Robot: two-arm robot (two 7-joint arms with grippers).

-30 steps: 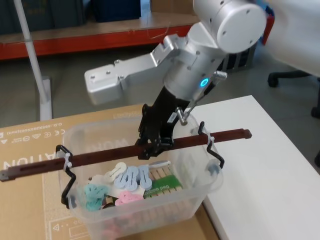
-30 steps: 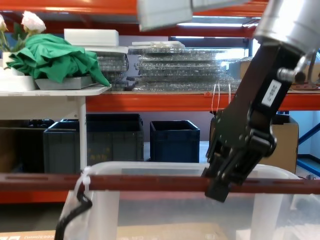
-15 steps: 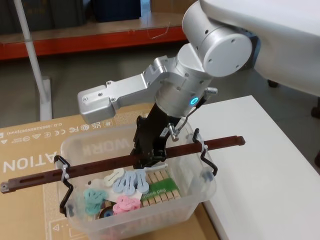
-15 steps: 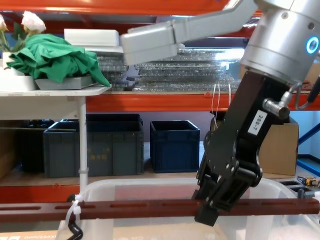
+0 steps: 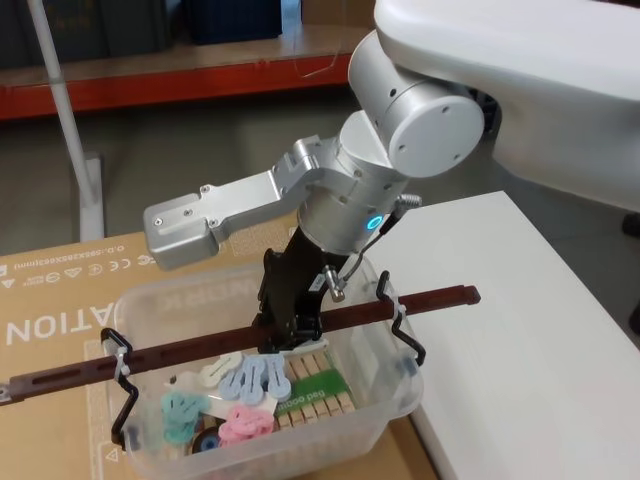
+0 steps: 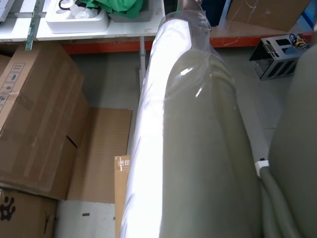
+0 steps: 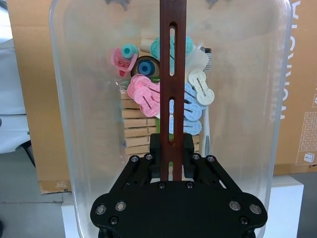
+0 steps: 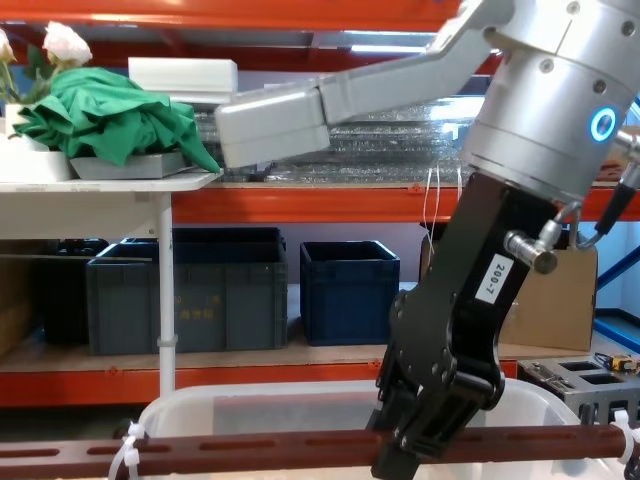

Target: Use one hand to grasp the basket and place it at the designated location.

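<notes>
Glossy translucent plastic basket (image 5: 340,432), matt black claw (image 5: 288,330), matt cardboard box (image 5: 60,290)

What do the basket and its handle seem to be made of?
The basket: translucent whitish plastic, probably; the pegs show through its wall. Its handle: a reddish-brown slotted rod, matte, perhaps plastic or coated metal; I cannot tell which.

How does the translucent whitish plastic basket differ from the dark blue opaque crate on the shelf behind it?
The basket is see-through, with pegs visible inside; the dark blue crate is opaque. The basket carries a reddish-brown rod handle, clamped by the right gripper; the crate shows no handle and nothing touches it. Both are boxy, rimmed tubs.
</notes>
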